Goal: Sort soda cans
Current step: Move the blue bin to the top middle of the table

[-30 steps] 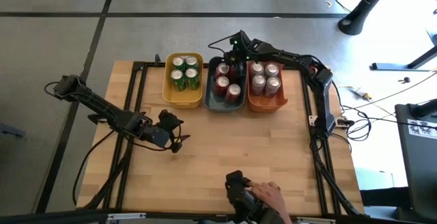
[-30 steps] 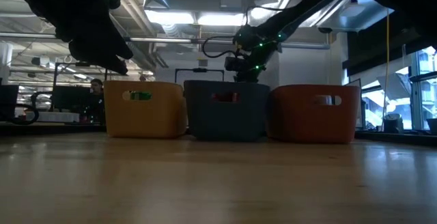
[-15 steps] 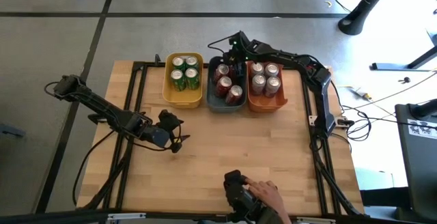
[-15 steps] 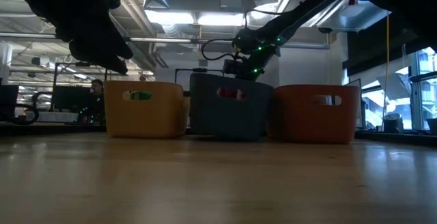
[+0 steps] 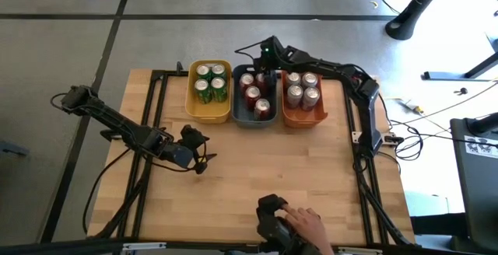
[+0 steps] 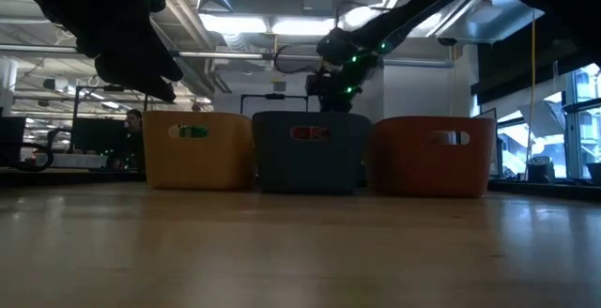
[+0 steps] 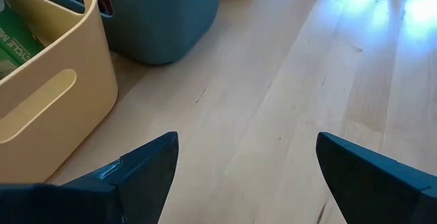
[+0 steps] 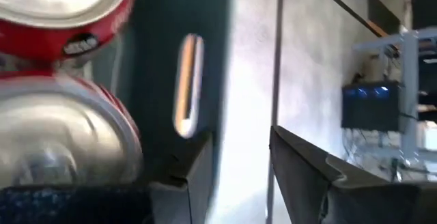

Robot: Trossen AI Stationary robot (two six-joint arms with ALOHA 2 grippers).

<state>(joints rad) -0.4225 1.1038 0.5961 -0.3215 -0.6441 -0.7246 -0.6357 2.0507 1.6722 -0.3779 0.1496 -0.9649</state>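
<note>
As all cans (image 5: pixel 257 93) sit sorted in three bins (image 5: pixel 208 112), nothing left; my right gripper (image 5: pixel 265 61) fingers apart at blue bin rim, left gripper (image 5: pixel 204 160) apart, empty.

No legible text or labels

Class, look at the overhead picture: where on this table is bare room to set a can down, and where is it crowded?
Free: the bare wooden tabletop between the three plastic bins and the near edge. Crowded: the far edge, where the bins sit packed with soda cans.
</note>
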